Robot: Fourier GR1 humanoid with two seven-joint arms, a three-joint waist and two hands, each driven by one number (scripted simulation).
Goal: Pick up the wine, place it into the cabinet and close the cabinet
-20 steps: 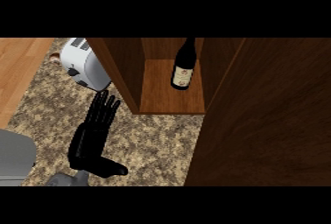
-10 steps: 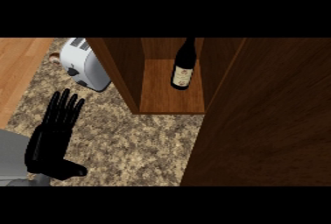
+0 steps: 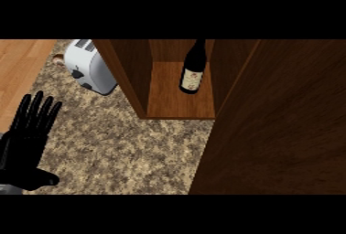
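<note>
Looking at the head view, the only one there is: the wine (image 3: 193, 68) already stands upright on the shelf inside the cabinet (image 3: 135, 68), toward the back and right of the compartment, so the placing part looks done and the step left is closing the door (image 3: 283, 132). That door is the big dark wood panel filling the right side of the view, swung out toward the robot and hiding whatever is behind it, including the right hand, which I can't see at all. The left hand (image 3: 27, 137) sits at the far left edge over the counter (image 3: 128, 146), fingers straight and slightly spread, thumb out to the side, holding nothing, and well apart from both cabinet and door. A toaster (image 3: 91, 66) stands just beside the cabinet's left wall. To close it well, my guess is the push should go on the door's outer face near its free edge, flat-handed, swinging it in one smooth arc. The bottle stands well back from the shelf's front lip, so it shouldn't get clipped, but I'd still go easy at the end so the jolt doesn't tip it. I can't tell which hand is better placed, since the door blocks the right side.
</note>
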